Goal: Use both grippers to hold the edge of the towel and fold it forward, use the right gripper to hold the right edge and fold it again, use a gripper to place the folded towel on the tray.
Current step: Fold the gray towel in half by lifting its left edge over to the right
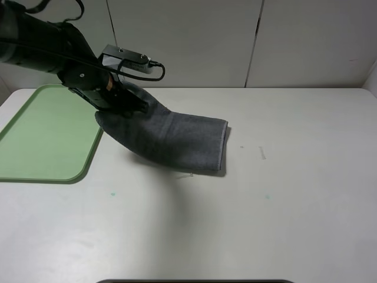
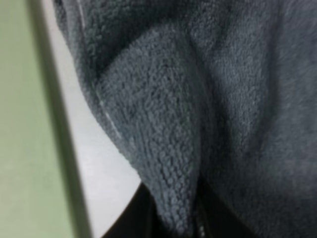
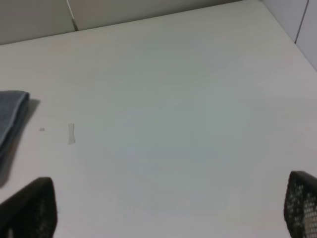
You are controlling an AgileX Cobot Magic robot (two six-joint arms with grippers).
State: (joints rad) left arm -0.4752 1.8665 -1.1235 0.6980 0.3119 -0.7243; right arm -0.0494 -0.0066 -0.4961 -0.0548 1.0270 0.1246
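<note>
The folded towel (image 1: 177, 138) hangs by one pinched end, its other end resting on the tabletop (image 1: 265, 206); dragged this way, it could unfold or slip free short of the tray (image 1: 41, 130). The left end effector (image 1: 121, 100), nearly closed, clamps the raised end just beside the tray's rim. The right end effector (image 3: 166, 208) gapes wide, empty.

Left arm (image 1: 47, 41): black, comes in from far left, slants down toward middle of counter (image 1: 294, 177). Black cable (image 1: 158, 73) loops off wrist. Left pincer (image 1: 125, 106): tipped downward, jaws nearly closed, pinching fold of towel (image 1: 177, 138). Right arm: not seen from high view. Right pincer (image 3: 168, 210): jaws spread wide, only two black fingertips (image 3: 29, 210) showing, held above counter.
</note>
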